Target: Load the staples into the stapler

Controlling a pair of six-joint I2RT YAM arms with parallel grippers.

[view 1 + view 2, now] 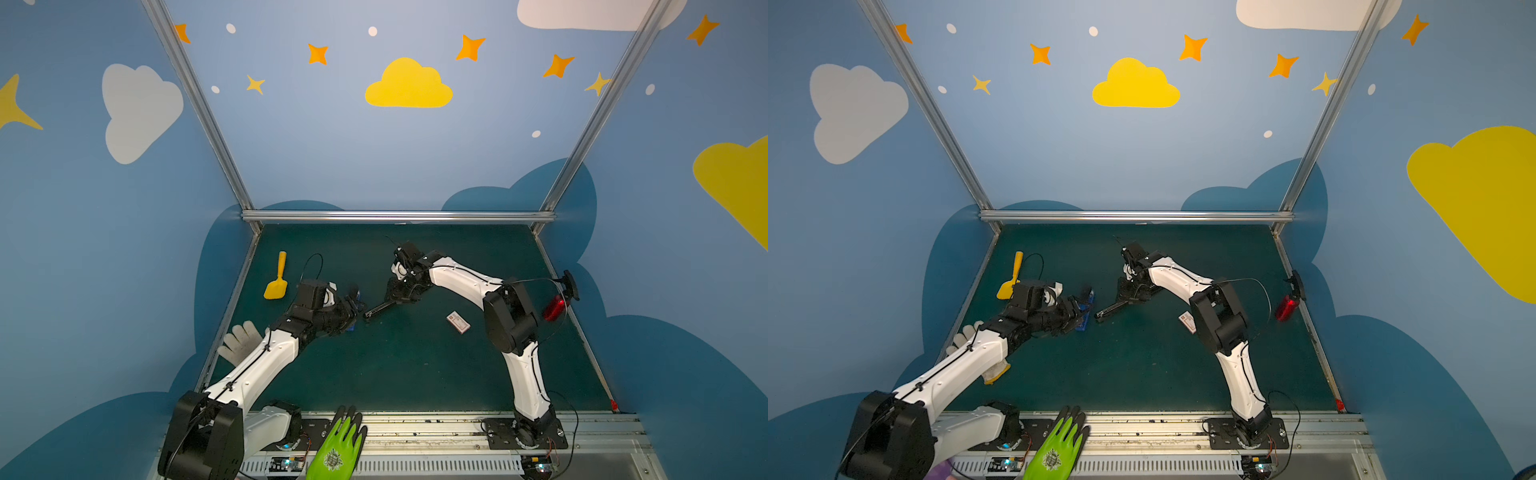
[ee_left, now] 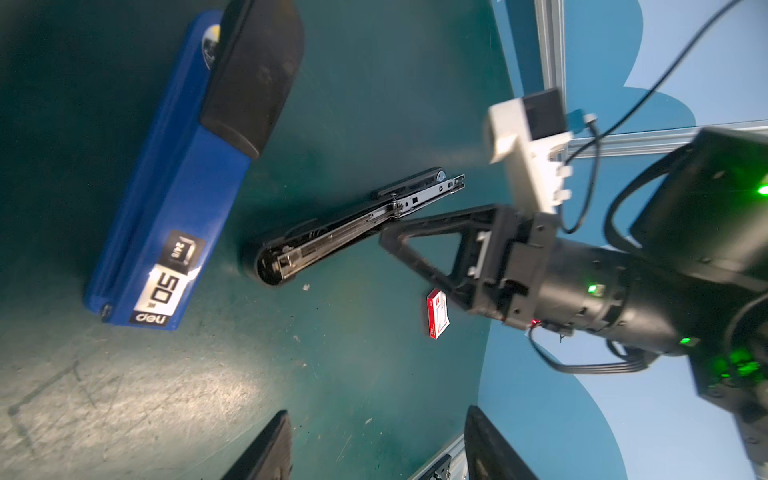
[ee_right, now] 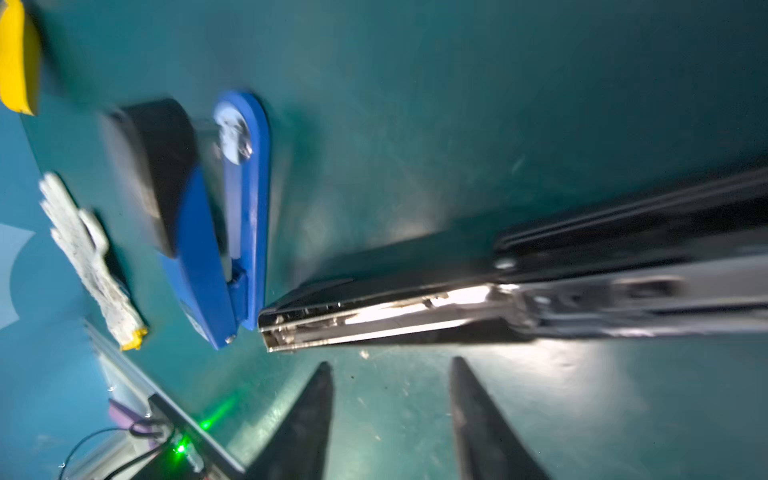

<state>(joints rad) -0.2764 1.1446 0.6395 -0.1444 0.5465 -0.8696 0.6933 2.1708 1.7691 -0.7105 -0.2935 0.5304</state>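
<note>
fingers of the right gripper are standing apart with nothing between them, hanging low just beside the black stapler, whose top appears swung open so that the metal channel is showing. the left gripper is likewise hovering with jaws parted and empty, next to the blue stapler. the black stapler is lying flat on the green mat between the two grippers, its long axis running slantwise in both top views, its chrome nose pointing toward the left gripper and the blue stapler, its rear end lying under the right gripper. the staples box is resting flat, red label up, well apart from the stapler, near the elbow of the right arm, its long axis slanting the other way. judging from this, the step is fetching staples: the right gripper is probably needing to reach over to the box, closing across its narrow sides and lifting gently, while the left is best pinning the stapler's base so the channel is not sliding when a strip goes in.
</note>
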